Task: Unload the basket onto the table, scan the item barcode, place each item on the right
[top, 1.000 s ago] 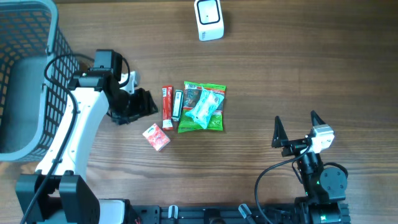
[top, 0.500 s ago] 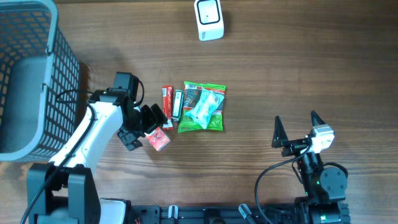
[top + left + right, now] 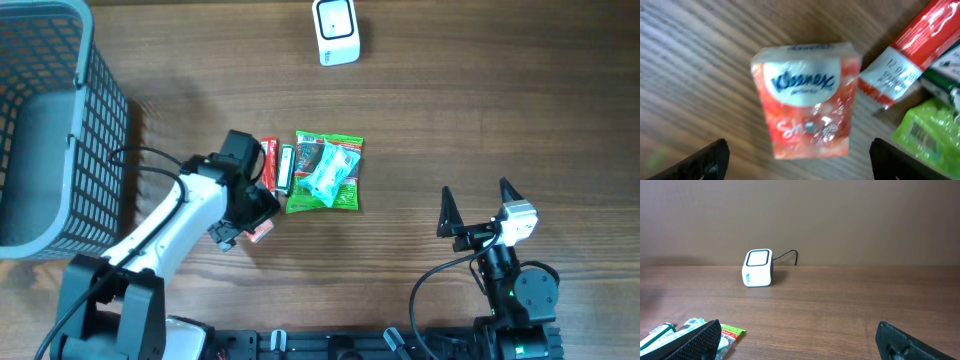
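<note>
Red-and-white plastic film wraps the Kleenex tissue pack (image 3: pixel 807 100), which lies flat on the wooden table (image 3: pixel 480 100), left of the middle and just below the row of other packets. The left wrist view shows it plainly, logo up, with a red stick sachet (image 3: pixel 910 50) close to its upper right corner, a dark green stick (image 3: pixel 942 80) beyond that, and the edge of a green snack bag (image 3: pixel 927 130) with a barcode on it. From overhead almost all of the pack is hidden; only a red sliver (image 3: pixel 262 232) peeks out beneath the left gripper (image 3: pixel 250 212).

The left gripper (image 3: pixel 802 162) hangs right over the pack with its jaws spread wide, one fingertip showing at each lower corner of the wrist view, both clear of the wrapper. It has hold of nothing.

The overhead and right wrist views show a pale blue packet (image 3: pixel 328 172) lying on top of the snack bag (image 3: pixel 335 170), and only the overhead view shows a grey mesh basket (image 3: pixel 100 100) at the far left edge.

The white scanner (image 3: pixel 336 30) stands at the far edge, well apart from the pack. The right wrist view adds its front window (image 3: pixel 758 268) and a cable trailing behind it.

The right gripper (image 3: pixel 475 205) sits near the front right, jaws fully apart and empty (image 3: pixel 800 345).
</note>
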Tool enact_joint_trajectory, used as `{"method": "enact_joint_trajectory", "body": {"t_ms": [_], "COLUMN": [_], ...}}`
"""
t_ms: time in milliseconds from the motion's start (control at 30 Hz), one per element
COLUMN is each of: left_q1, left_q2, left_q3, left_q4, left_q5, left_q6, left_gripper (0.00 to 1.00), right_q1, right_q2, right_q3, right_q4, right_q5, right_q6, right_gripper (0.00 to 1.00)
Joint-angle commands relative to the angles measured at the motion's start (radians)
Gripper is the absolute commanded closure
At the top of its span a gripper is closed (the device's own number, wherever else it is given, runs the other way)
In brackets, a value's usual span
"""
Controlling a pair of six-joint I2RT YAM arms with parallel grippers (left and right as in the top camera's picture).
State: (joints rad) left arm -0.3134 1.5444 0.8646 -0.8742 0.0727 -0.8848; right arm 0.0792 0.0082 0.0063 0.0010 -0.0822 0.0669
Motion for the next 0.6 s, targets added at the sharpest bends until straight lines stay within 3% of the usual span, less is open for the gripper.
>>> {"method": "enact_joint_trajectory", "body": {"t_ms": [0,300,367,567], "left_q1": [-0.029,-0.032,-0.032,-0.031], "left_q2": [-0.005,-0.005,-0.005,-0.005], "left_q3": [-0.054,-0.082,-0.082,-0.082], "left_q4": [0.069,0.105,0.119,0.175], "left_q5": [-0.051,-0.083,-0.13,-0.278], "left_q6": [-0.067,-0.067,-0.066,-0.066], "left_gripper": [0.17,0.33,0.42,0.48], "right_q1": [0.005,0.005,0.005,0.005], "right_q2": [-0.005,-0.005,-0.005,-0.005], "right_q3": [-0.001,-0.001,-0.001,-0.001], "right_q4": [0.003,0.003,0.003,0.003], "right_q5": [-0.011,-0.011,-0.011,-0.011], "right_q6": [0.012,0.011,0.012,0.012], "right_gripper": [0.0,0.0,0.0,0.0]}}
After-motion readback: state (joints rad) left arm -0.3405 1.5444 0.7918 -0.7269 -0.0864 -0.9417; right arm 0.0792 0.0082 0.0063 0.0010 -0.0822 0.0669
